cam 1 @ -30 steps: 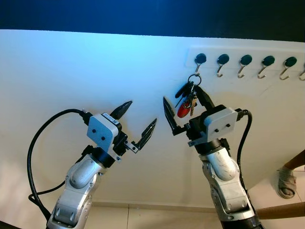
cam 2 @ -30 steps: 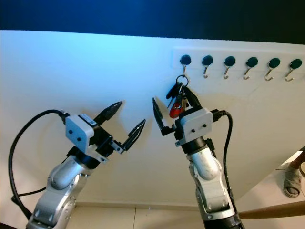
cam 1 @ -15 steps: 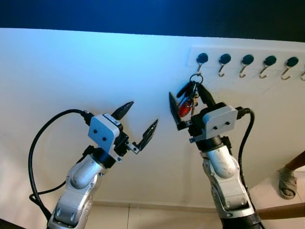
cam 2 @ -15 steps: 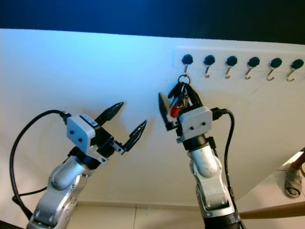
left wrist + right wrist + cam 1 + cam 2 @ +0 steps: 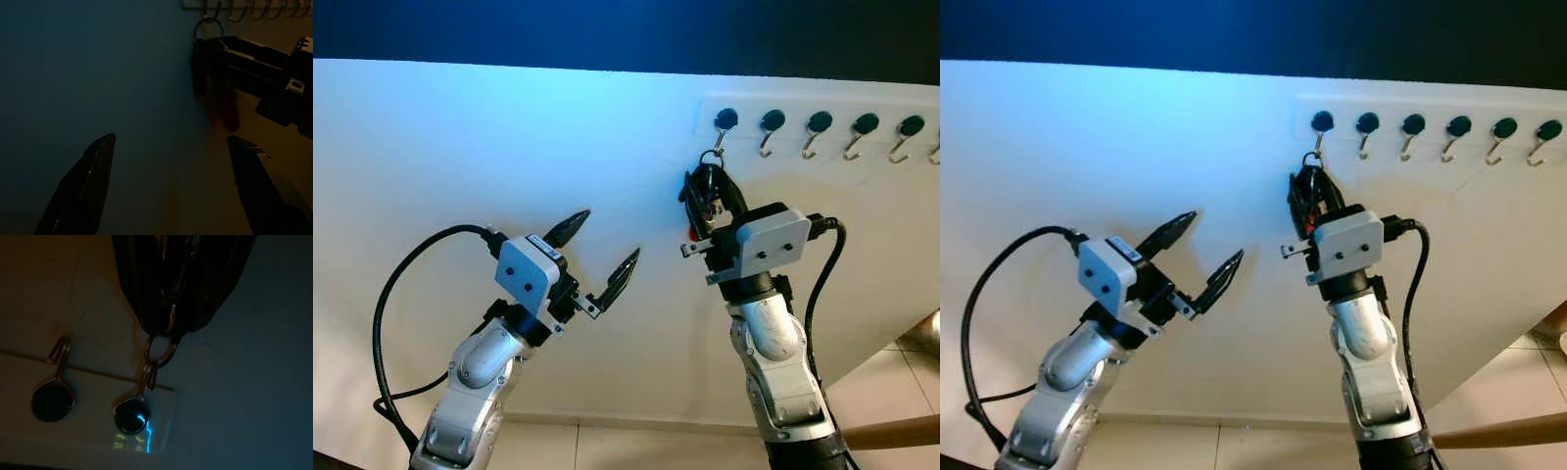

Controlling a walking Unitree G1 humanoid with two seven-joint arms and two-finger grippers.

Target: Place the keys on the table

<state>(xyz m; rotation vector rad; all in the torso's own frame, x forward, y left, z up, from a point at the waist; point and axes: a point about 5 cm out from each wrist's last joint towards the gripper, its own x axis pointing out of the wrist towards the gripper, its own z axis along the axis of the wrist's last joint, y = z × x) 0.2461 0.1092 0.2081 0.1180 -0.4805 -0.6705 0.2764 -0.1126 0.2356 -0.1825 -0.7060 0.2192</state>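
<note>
At the wall rack, right gripper (image 5: 708,192) has its two black fingers closed together around the keys (image 5: 707,201), clamping the bunch just below its ring. A trace of red from the bunch shows between the fingers. Key ring (image 5: 161,350) is looped on the leftmost hook (image 5: 720,133), so the keys hang from the rack while gripped. In the right wrist view the ring sits right at the fingertips, with the hook's dark round cap (image 5: 131,415) beyond it and a second hook (image 5: 52,397) beside it.

From the keys, the hook stands at 12 o'clock; the remaining hooks run off toward 3 o'clock along the white rack strip (image 5: 803,103). Right arm's silver wrist and black cable (image 5: 824,284) lie at 6 o'clock from the gripper.

Left gripper (image 5: 603,249) sits at about 8 o'clock from the keys, well apart from them, fingers spread wide and holding nothing, in front of bare white wall (image 5: 489,137). Its wrist view is dark; both fingertips (image 5: 100,152) are discernible, with the keys and right gripper beyond.

Tiled floor (image 5: 636,448) shows along the lower edge.
</note>
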